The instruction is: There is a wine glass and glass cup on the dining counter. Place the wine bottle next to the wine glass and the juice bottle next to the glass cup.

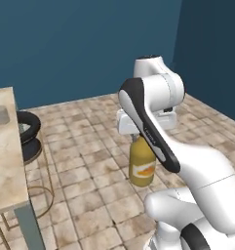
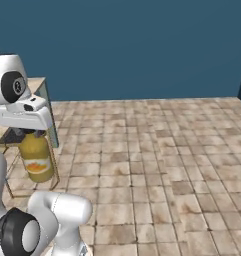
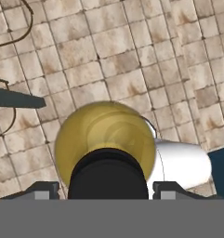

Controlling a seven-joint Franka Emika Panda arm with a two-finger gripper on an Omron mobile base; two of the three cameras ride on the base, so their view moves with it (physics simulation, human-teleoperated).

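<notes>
My gripper (image 1: 135,138) is shut on the juice bottle (image 1: 141,168), a squat yellow-orange bottle with a pale-and-orange label, which hangs upright above the tiled floor. From the right base, the juice bottle (image 2: 37,159) sits under the gripper (image 2: 30,133). Looking down along the hand, the gripper (image 3: 107,190) closes on the black cap, with the juice bottle's yellow shoulders (image 3: 104,132) below. The glass cup (image 1: 1,114) stands on the dining counter (image 1: 7,166) at the far left. The wine glass and the wine bottle are out of view.
A black-seated stool (image 1: 27,128) with a thin wire frame stands beside the dining counter. The counter's corner and grey-green leg (image 2: 51,122) show behind the bottle. Brown tiled floor (image 2: 157,165) stretches to the dark blue walls.
</notes>
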